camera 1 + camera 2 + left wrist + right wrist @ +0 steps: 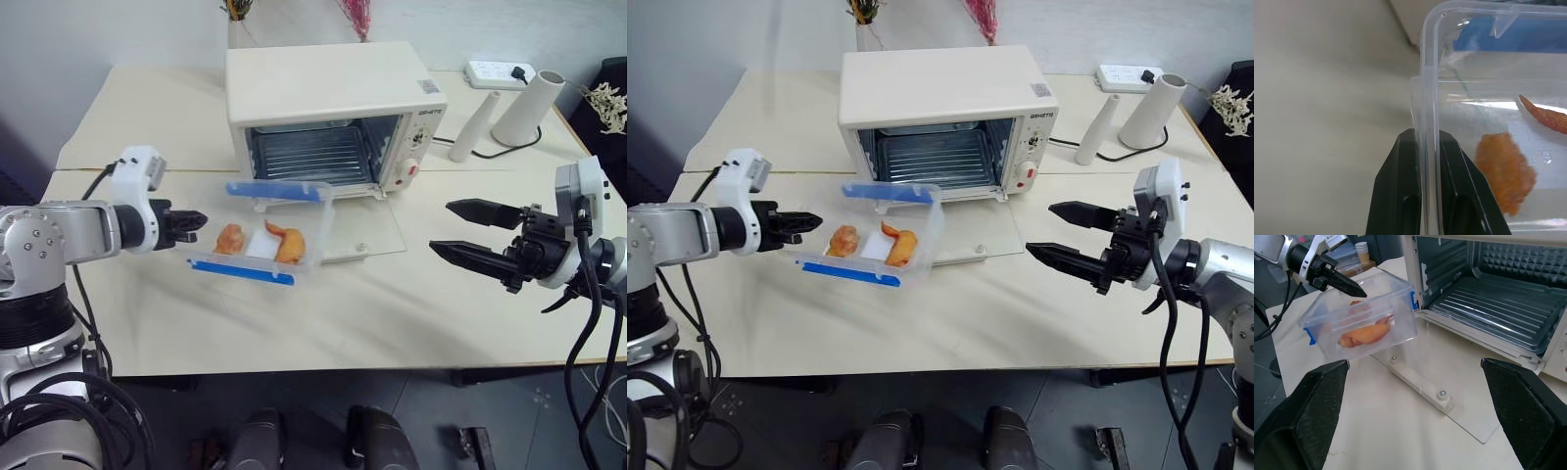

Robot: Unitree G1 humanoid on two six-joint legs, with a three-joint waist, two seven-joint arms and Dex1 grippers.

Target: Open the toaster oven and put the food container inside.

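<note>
Because the left gripper pinches just 1 thin wall of the food container, seemingly airborne before the open toaster oven, it could slip; right gripper gapes empty.

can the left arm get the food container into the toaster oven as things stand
Probably yes. The left gripper is shut on the food container wall and holds it off the table. The toaster oven door lies flat open, its rack bare, and the right gripper stands off to the side.
</note>
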